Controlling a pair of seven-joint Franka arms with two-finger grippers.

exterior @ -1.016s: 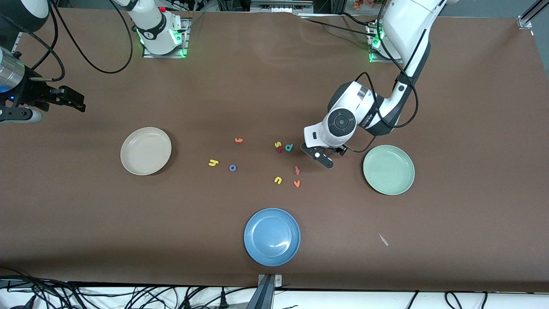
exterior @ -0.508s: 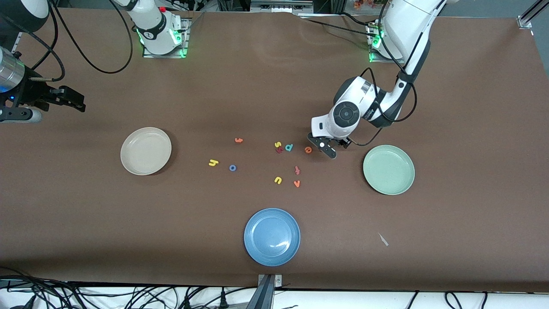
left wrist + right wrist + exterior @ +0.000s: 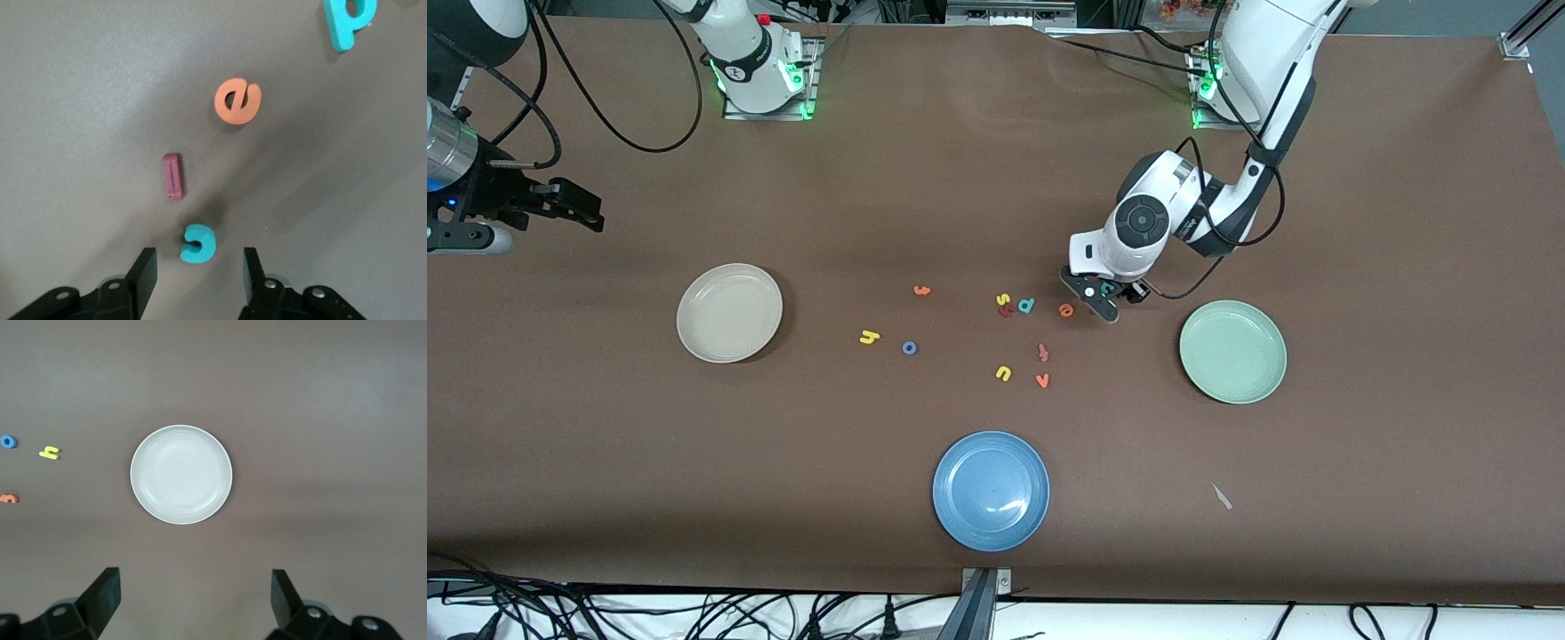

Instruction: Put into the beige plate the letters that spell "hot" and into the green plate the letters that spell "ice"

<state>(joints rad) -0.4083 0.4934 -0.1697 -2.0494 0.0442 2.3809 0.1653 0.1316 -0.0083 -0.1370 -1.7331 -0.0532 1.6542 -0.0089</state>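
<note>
This is a robotics lab bench rather than a home or a shop. Two white robot arms [image 3: 1232, 133] are bolted to metal base plates [image 3: 769, 107] lit by green indicator lights at the table's edge, and a plain brown cover [image 3: 1405, 400] is stretched over the whole table. Black cables [image 3: 605, 116] loop across the cover and bundle along the floor edge [image 3: 694, 613], while aluminium framing [image 3: 1525, 31] stands at one corner and a camera mount [image 3: 983, 600] at the near edge.

Table [image 3: 694, 498]: brown cover, smooth along the top edge.
Cables [image 3: 694, 613]: black, tangled below the near edge.
Lamps [image 3: 800, 84]: green glow.
</note>
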